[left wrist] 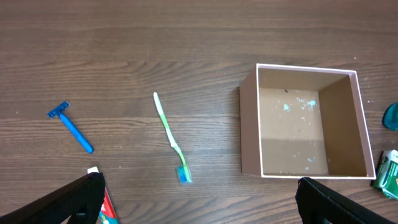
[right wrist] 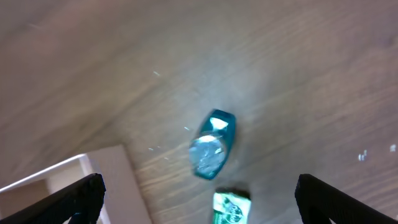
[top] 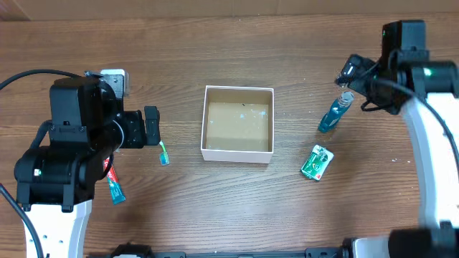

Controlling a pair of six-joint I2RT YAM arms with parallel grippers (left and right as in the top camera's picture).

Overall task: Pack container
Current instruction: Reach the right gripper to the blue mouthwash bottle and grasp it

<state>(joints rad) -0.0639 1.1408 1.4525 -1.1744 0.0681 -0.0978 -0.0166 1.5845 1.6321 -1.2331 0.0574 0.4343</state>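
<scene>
Looking down on the box [top: 238, 153] at mid-table, between the two arms, flat on the wood table [top: 237, 215] with its open mouth facing straight up. Close to square, so no long side to call; walls running along and across the wood grain. White outside, bare brown inside with pale flecks on the floor. Over on the left, hovering with the left gripper [left wrist: 200, 186] spread wide, gripping nothing, above a toothbrush [left wrist: 169, 134] lying apart from the box. Further out, a blue razor [left wrist: 70, 127] and a tube [top: 115, 188]. On the right, spread wide too with the right gripper [right wrist: 199, 182], empty-handed, above a teal bottle [right wrist: 212, 146] and a green packet [top: 316, 162], both apart from the box.
</scene>
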